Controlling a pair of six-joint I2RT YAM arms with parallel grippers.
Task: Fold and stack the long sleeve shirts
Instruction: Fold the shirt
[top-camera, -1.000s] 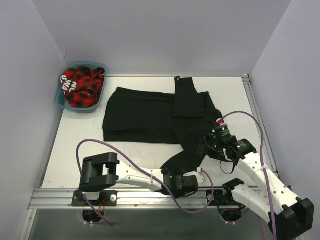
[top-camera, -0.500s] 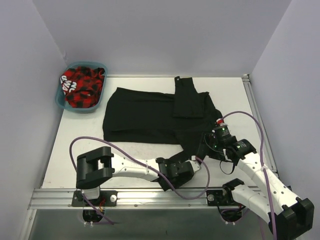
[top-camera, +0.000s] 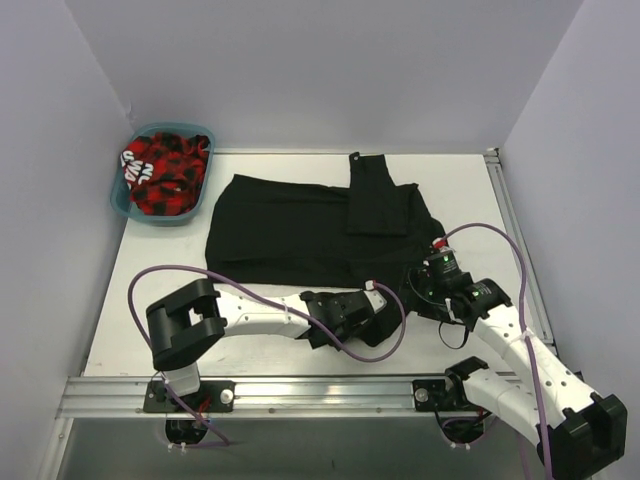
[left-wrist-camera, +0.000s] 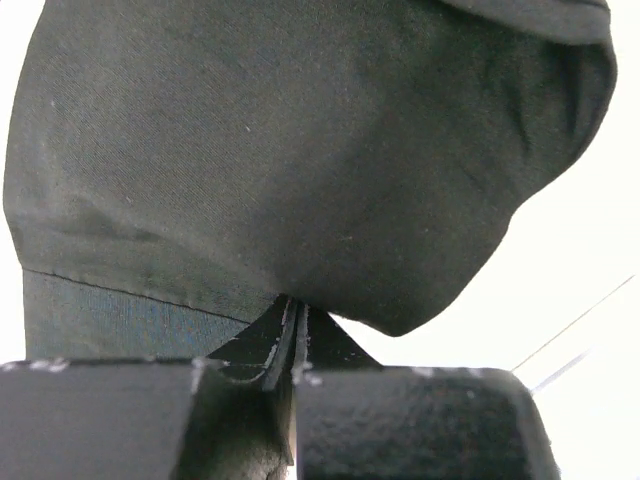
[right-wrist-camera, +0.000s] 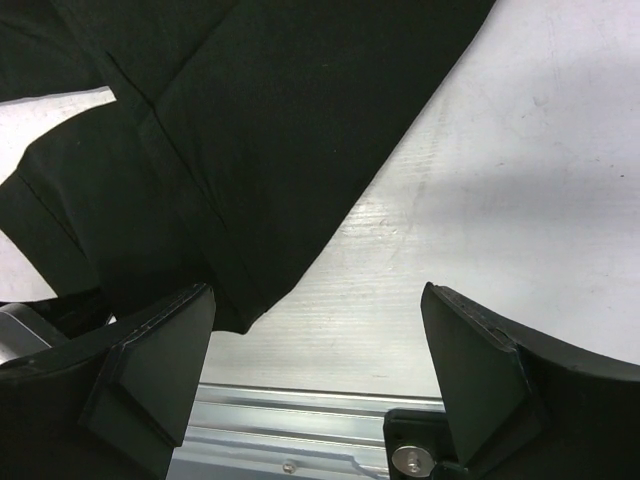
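A black long sleeve shirt (top-camera: 290, 235) lies spread across the middle of the table, one sleeve folded up over its right side. Its other sleeve trails toward the near edge. My left gripper (top-camera: 378, 312) is shut on the end of that sleeve. In the left wrist view the fingertips (left-wrist-camera: 293, 315) meet with the black cloth (left-wrist-camera: 300, 150) bulging up from them, cuff band (left-wrist-camera: 120, 320) at the left. My right gripper (top-camera: 420, 285) hovers open at the shirt's right hem. In its wrist view the jaws (right-wrist-camera: 315, 300) stand wide over bare table beside the black cloth (right-wrist-camera: 250, 120).
A teal basket (top-camera: 160, 221) holding a red and black plaid cloth (top-camera: 165, 172) sits at the far left corner. The metal rail (top-camera: 300, 392) runs along the near edge. Grey walls close in the left, back and right sides.
My left arm swung from the near edge up to the trailing sleeve end and its jaws closed on the cloth. The right arm stayed put, still open.
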